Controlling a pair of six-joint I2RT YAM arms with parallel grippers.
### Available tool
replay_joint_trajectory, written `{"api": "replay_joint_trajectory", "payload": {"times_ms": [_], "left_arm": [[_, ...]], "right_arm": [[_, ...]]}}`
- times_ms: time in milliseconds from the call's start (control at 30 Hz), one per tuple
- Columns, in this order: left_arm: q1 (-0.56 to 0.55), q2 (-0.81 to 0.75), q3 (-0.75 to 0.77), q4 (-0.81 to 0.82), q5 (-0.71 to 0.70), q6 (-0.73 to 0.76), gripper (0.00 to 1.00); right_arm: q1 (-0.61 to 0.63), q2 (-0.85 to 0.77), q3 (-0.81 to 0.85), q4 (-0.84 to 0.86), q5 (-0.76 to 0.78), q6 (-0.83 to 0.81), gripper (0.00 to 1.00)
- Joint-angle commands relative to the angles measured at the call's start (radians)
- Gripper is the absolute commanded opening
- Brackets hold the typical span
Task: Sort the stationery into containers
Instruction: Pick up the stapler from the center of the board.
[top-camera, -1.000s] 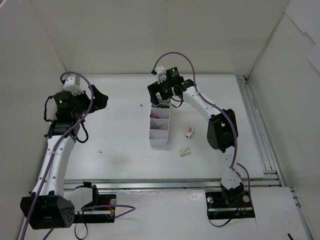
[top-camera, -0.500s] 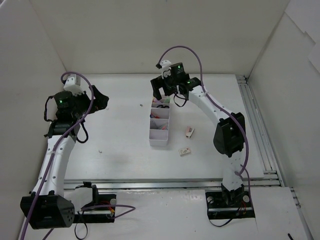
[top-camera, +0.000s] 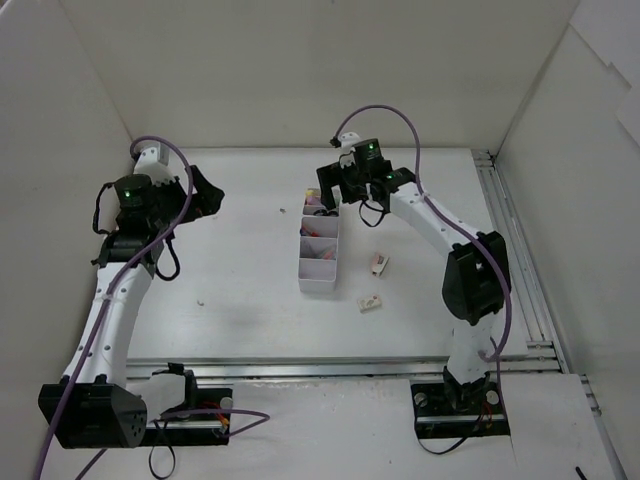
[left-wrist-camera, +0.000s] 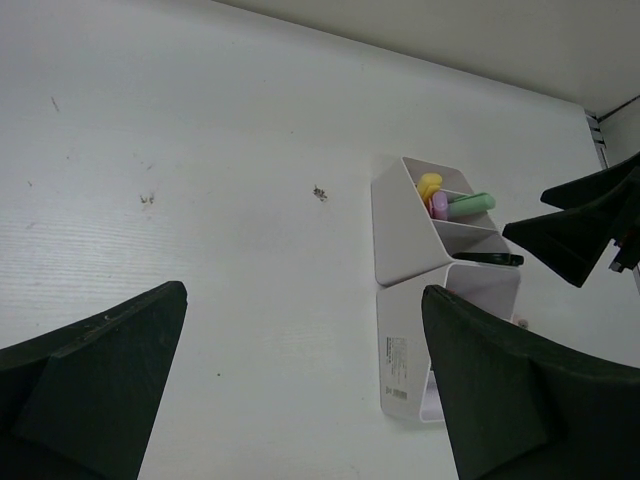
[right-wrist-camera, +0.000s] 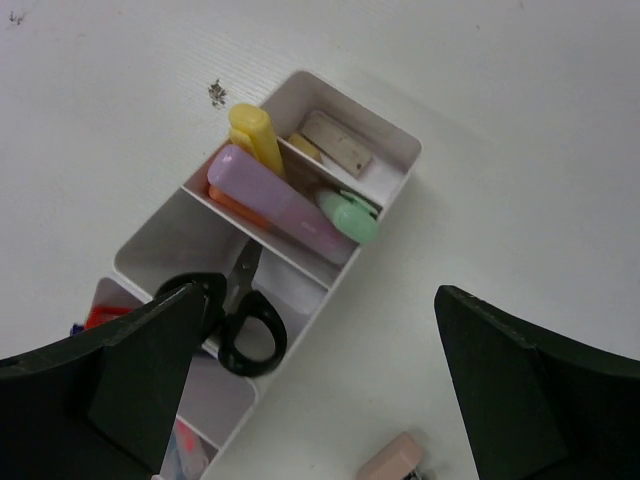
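Note:
The white organiser tray stands mid-table. In the right wrist view its rim encloses yellow, purple and green highlighters in one compartment. Black-handled scissors fill the one beside it. My right gripper hangs open above the tray's far end, holding nothing. Two small erasers lie on the table right of the tray. My left gripper is open and empty, well left of the tray.
White walls close the table at the back and both sides. A metal rail runs along the right edge. A small white speck lies on the table at front left. Red-tipped items show in another tray compartment.
My right gripper has lifted off the tray's far end and drifted a little right, its jaws staying wide. The left arm shifted only slightly.

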Motion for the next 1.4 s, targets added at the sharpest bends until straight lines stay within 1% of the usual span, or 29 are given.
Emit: {"api": "replay_joint_trajectory", "payload": {"times_ms": [0, 33, 67, 100, 133, 167, 200, 233, 267, 333, 367, 400, 433, 467, 533, 567, 633, 767, 800, 900, 1033, 1133, 1200, 1233, 1267, 1300, 1367], "left_arm": [[-0.027, 0.002, 0.059, 0.026, -0.008, 0.015, 0.99], [-0.027, 0.003, 0.06, 0.021, -0.009, 0.014, 1.0], [-0.038, 0.003, 0.062, 0.014, -0.009, 0.017, 0.99], [-0.038, 0.007, 0.063, 0.009, -0.009, 0.017, 1.0], [-0.048, 0.007, 0.065, 0.003, -0.009, 0.02, 0.99], [-0.061, 0.008, 0.063, -0.009, -0.012, 0.023, 0.99], [-0.061, 0.005, 0.063, -0.014, -0.021, 0.024, 1.0], [-0.074, 0.004, 0.06, -0.02, -0.026, 0.026, 1.0], [-0.088, 0.002, 0.06, -0.028, -0.029, 0.027, 0.99], [-0.102, -0.006, 0.054, -0.04, -0.035, 0.035, 0.99], [-0.116, -0.009, 0.053, -0.049, -0.038, 0.037, 0.99], [-0.116, -0.021, 0.048, -0.065, -0.052, 0.038, 1.0], [-0.13, -0.026, 0.043, -0.071, -0.058, 0.04, 1.0], [-0.143, -0.032, 0.031, -0.08, -0.063, 0.038, 0.99], [-0.156, -0.053, 0.014, -0.086, -0.075, 0.037, 0.99], [-0.156, -0.059, 0.007, -0.091, -0.077, 0.035, 0.99], [-0.179, -0.081, -0.019, -0.102, -0.09, 0.023, 1.0], [-0.197, -0.121, -0.065, -0.121, -0.103, 0.003, 0.99], [-0.208, -0.141, -0.07, -0.126, -0.11, 0.0, 0.99], [-0.228, -0.185, -0.09, -0.152, -0.141, -0.014, 0.99], [-0.228, -0.236, -0.118, -0.166, -0.159, -0.031, 1.0], [-0.237, -0.251, -0.119, -0.172, -0.166, -0.035, 0.99], [-0.237, -0.251, -0.112, -0.184, -0.166, -0.035, 0.99], [-0.237, -0.253, -0.112, -0.184, -0.167, -0.034, 1.0], [-0.237, -0.251, -0.112, -0.187, -0.172, -0.034, 0.99], [-0.237, -0.256, -0.112, -0.191, -0.175, -0.034, 1.0], [-0.237, -0.26, -0.112, -0.191, -0.182, -0.034, 0.99]], "right_arm": [[-0.029, -0.179, -0.106, 0.124, 0.058, 0.1, 0.98], [-0.043, -0.239, -0.143, 0.163, 0.066, 0.114, 0.98], [-0.049, -0.262, -0.225, 0.177, 0.071, 0.137, 0.98], [-0.054, -0.294, -0.267, 0.179, 0.074, 0.151, 0.98], [-0.064, -0.351, -0.303, 0.217, 0.086, 0.166, 0.98], [-0.074, -0.377, -0.376, 0.217, 0.092, 0.172, 0.98], [-0.075, -0.401, -0.412, 0.219, 0.106, 0.181, 0.98], [-0.077, -0.449, -0.447, 0.216, 0.138, 0.188, 0.98], [-0.078, -0.472, -0.523, 0.216, 0.146, 0.204, 0.98], [-0.081, -0.536, -0.593, 0.198, 0.181, 0.235, 0.98], [-0.08, -0.556, -0.657, 0.191, 0.193, 0.26, 0.98], [-0.078, -0.576, -0.689, 0.191, 0.207, 0.28, 0.98], [-0.077, -0.615, -0.714, 0.15, 0.257, 0.319, 0.98], [-0.077, -0.627, -0.761, 0.138, 0.279, 0.341, 0.98], [-0.074, -0.653, -0.803, 0.119, 0.31, 0.376, 0.98], [-0.071, -0.653, -0.832, 0.119, 0.309, 0.395, 0.98], [-0.045, -0.629, -0.838, 0.124, 0.321, 0.425, 0.98], [0.006, -0.503, -0.776, 0.132, 0.361, 0.447, 0.98], [0.008, -0.447, -0.76, 0.13, 0.364, 0.455, 0.98], [0.018, -0.374, -0.725, 0.125, 0.384, 0.513, 0.96], [0.026, -0.339, -0.726, 0.124, 0.433, 0.576, 0.95], [0.023, -0.287, -0.704, 0.124, 0.454, 0.577, 0.91], [0.02, -0.244, -0.681, 0.122, 0.454, 0.571, 0.83], [0.024, -0.235, -0.677, 0.119, 0.46, 0.571, 0.72], [0.023, -0.228, -0.676, 0.121, 0.473, 0.582, 0.65], [0.021, -0.228, -0.677, 0.121, 0.479, 0.582, 0.55], [0.023, -0.245, -0.682, 0.119, 0.488, 0.58, 0.46]]}}
